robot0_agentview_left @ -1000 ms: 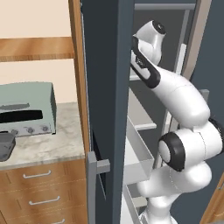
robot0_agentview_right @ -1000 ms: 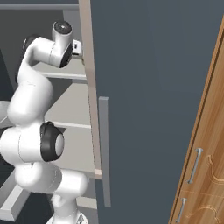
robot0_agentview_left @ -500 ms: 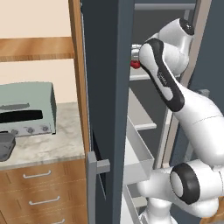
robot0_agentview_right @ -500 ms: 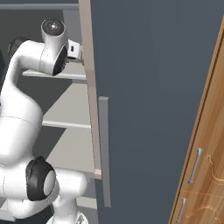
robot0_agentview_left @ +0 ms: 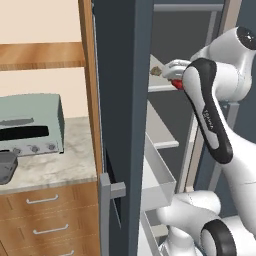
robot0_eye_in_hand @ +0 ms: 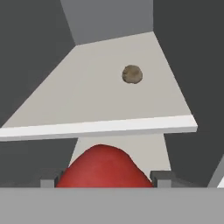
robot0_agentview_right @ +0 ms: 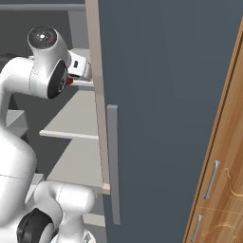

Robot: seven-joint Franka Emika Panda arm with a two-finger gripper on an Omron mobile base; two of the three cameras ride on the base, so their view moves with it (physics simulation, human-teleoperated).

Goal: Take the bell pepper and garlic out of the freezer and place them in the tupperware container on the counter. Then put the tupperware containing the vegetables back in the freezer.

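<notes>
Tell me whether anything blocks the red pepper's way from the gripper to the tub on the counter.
The bell pepper sits between the gripper fingers. The open freezer door stands between it and the tupperware container.

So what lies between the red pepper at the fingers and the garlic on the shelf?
In the hand view, bare light shelf and its white front edge separate the bell pepper from the garlic.

The white arm [robot0_agentview_left: 215, 125] is swinging over toward the right, its elbow now standing tall in front of the open freezer [robot0_agentview_left: 122, 100]. The gripper [robot0_eye_in_hand: 101, 180] is drawing back out from the upper shelf [robot0_eye_in_hand: 105, 127], carrying the bell pepper [robot0_eye_in_hand: 104, 168] between its fingers, and the garlic [robot0_eye_in_hand: 132, 74] is being left farther back.
</notes>
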